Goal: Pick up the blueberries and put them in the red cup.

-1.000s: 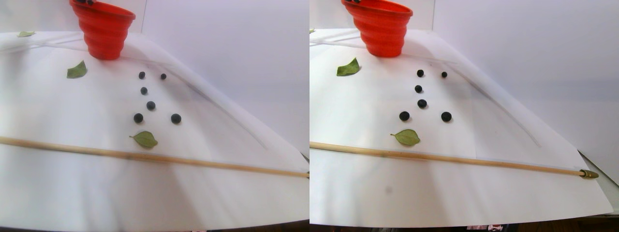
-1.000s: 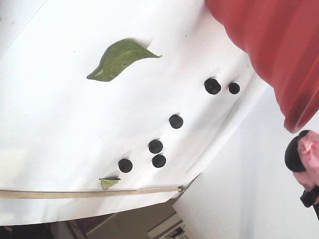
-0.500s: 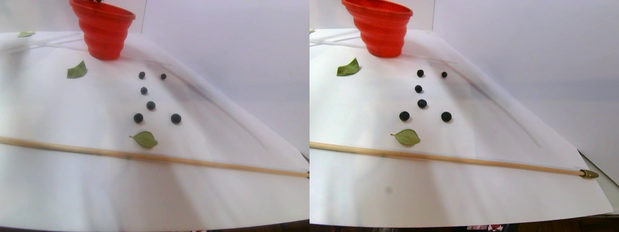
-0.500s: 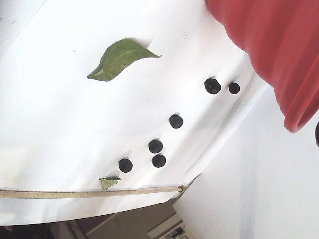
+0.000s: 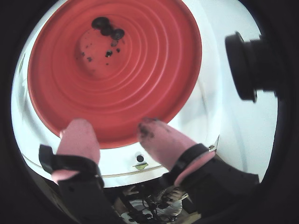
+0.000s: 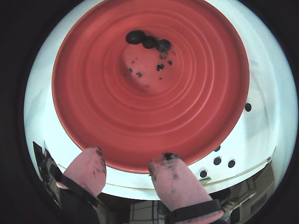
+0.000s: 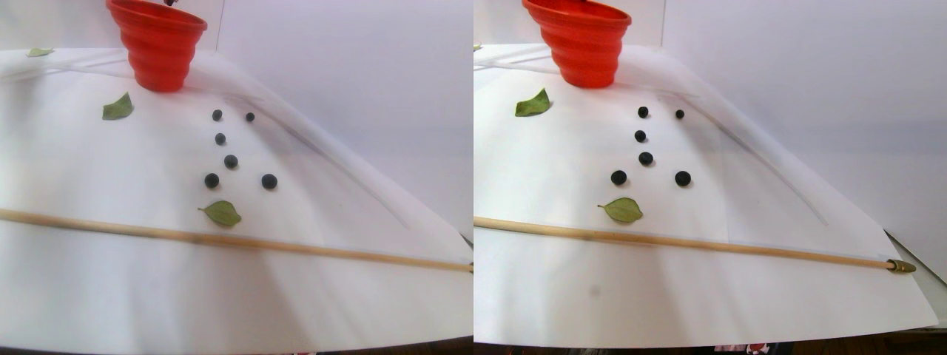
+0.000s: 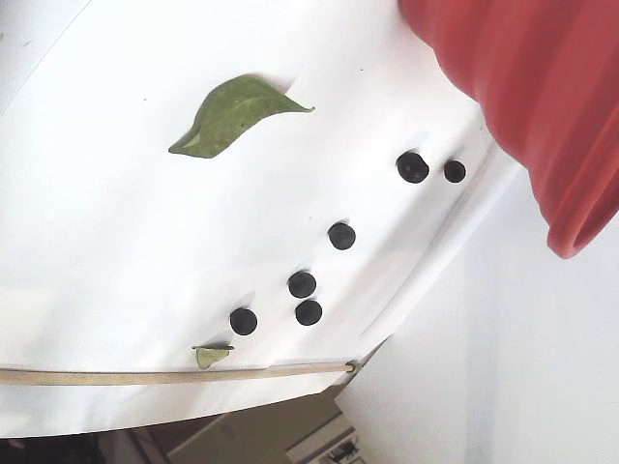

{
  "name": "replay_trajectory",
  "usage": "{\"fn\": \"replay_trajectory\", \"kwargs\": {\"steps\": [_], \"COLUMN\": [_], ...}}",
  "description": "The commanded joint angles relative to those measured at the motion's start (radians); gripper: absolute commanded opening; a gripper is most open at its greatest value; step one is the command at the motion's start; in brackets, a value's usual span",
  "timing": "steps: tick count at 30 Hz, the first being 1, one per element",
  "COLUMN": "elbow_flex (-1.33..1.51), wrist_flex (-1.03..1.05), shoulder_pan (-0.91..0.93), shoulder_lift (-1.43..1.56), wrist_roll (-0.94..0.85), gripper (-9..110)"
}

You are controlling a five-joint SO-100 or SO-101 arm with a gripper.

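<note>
Red cup [image 7: 157,48] stands upright at the worktop's [image 7: 89,296] far left, mouth up, three blueberries [image 6: 149,42] inside. Six more lie near right. Tool [image 6: 128,169] above the rim, released, empty.

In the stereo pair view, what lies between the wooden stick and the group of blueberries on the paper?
In the stereo pair view, one green leaf lies between the wooden stick and the blueberries, apart from both.
</note>
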Motion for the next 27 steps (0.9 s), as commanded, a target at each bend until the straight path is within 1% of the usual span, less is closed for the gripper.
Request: {"fn": "replay_trajectory", "kwargs": {"steps": [1, 12, 27], "elbow_flex": [-0.003, 0.051, 0.250], "wrist_flex": [0.020, 0.051, 0.058], "shoulder_pan": [0.035, 0.146, 0.278], "shoulder_lift": [0.149, 0.232, 0.344], "wrist_roll": [-0.011, -0.028, -0.025], "gripper": [18, 18, 18]}}
